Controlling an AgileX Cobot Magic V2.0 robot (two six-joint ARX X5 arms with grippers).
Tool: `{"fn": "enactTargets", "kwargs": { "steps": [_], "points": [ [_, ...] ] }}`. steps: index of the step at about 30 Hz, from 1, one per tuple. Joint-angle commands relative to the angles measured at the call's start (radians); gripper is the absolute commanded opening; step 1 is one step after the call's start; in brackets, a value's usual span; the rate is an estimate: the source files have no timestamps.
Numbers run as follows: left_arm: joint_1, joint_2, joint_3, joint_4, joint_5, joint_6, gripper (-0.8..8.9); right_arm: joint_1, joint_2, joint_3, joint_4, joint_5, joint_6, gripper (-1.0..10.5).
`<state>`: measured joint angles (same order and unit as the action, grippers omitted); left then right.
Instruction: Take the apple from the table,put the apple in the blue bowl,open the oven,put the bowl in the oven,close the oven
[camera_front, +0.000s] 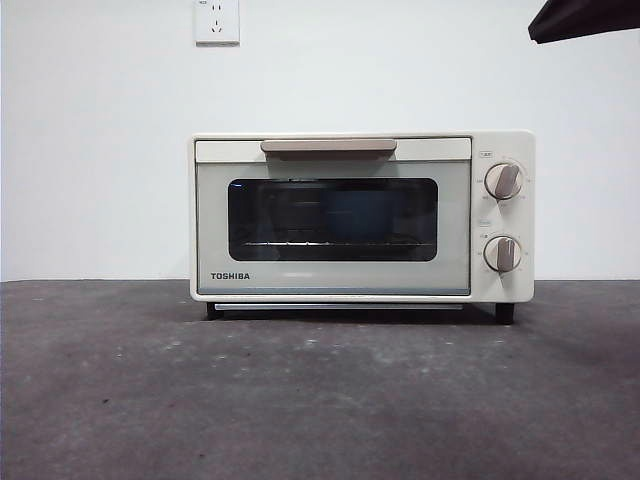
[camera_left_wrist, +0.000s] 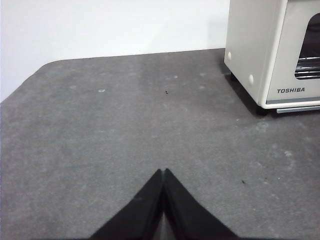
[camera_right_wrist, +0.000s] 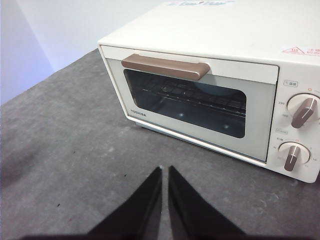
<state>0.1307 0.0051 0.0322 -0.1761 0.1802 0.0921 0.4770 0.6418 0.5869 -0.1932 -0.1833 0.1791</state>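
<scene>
**Oven shut, both grippers empty**

The oven (camera_front: 362, 217) stands closed on the table (camera_front: 300, 400), toward its back. It looks heavy and rigid; its bar handle (camera_right_wrist: 165, 66) is the sensible hold (smooth, possibly slippery). A bluish shape shows dimly behind the glass in the front view only; no apple is visible. The left gripper (camera_left_wrist: 163, 172) has its jaws pressed together, and the right gripper (camera_right_wrist: 164, 170) is nearly so.

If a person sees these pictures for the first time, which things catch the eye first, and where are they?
The cream-white Toshiba oven dominates, standing in the middle of the dark grey table with its door shut; something blue shows faintly behind the dark glass. Its beige handle runs along the door's top, and two knobs sit one above the other beside the door. Both tools, left and right, hang empty above bare table.
</scene>
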Motion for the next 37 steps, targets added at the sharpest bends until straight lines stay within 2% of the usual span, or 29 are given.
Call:
{"fn": "enactTargets", "kwargs": {
  "steps": [1,21,24,27,29,33,37],
  "points": [
    [0.003,-0.002,-0.014,-0.025,0.0,-0.018,0.07,0.005,0.003,0.008,0.025,0.001,-0.008,0.0],
    [0.003,-0.002,-0.014,-0.026,0.0,-0.018,0.07,0.005,0.003,0.008,0.04,0.001,-0.008,0.0],
    [0.003,-0.002,-0.014,-0.026,0.0,-0.018,0.07,0.003,0.001,0.008,0.042,0.025,-0.061,0.0],
    [0.003,-0.002,-0.014,-0.026,0.0,-0.018,0.07,-0.05,-0.043,0.006,0.027,0.069,-0.124,0.0],
    [0.003,-0.002,-0.014,-0.026,0.0,-0.018,0.07,-0.108,-0.085,-0.006,0.029,0.05,-0.154,0.0],
    [0.003,-0.002,-0.014,-0.026,0.0,-0.018,0.07,-0.239,-0.187,-0.068,0.035,0.009,-0.159,0.0],
    [0.003,-0.002,-0.014,-0.026,0.0,-0.018,0.07,-0.358,-0.31,-0.177,0.072,0.102,-0.18,0.0]
  ]
}}
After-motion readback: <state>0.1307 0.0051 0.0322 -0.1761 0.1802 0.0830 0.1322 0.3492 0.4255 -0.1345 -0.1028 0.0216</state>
